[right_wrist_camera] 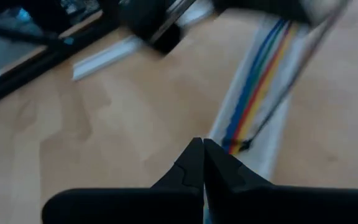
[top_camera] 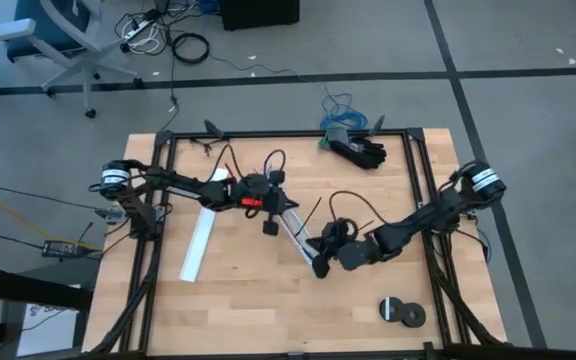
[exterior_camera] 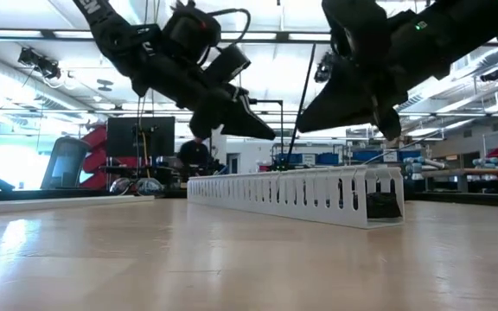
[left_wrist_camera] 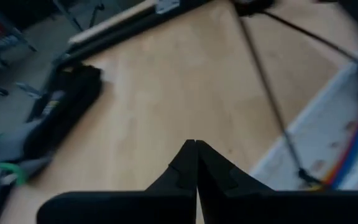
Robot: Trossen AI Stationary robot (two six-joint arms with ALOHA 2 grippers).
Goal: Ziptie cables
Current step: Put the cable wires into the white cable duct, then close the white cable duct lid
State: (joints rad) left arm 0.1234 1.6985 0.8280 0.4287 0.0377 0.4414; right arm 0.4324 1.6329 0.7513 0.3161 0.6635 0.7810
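My right hand (right_wrist_camera: 197,146) is pinched shut and empty; both wrist views show the cables (right_wrist_camera: 260,81) lying in the white channel (right_wrist_camera: 244,146) just ahead. My left hand (left_wrist_camera: 194,149), shut and empty too, hovers above the bench (top_camera: 258,290)

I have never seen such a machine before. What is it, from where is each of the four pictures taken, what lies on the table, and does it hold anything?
It is a robot with two dark arms at a wooden table. One picture looks down from above, one looks level across the tabletop, and two come from cameras on the wrists. The left end effector and the right end effector hover near a white slotted channel. Coloured cables lie along it, with a thin black ziptie over them. A second white strip, a black tool and two dark rolls also lie there. Both end effectors are shut and appear to hold nothing.
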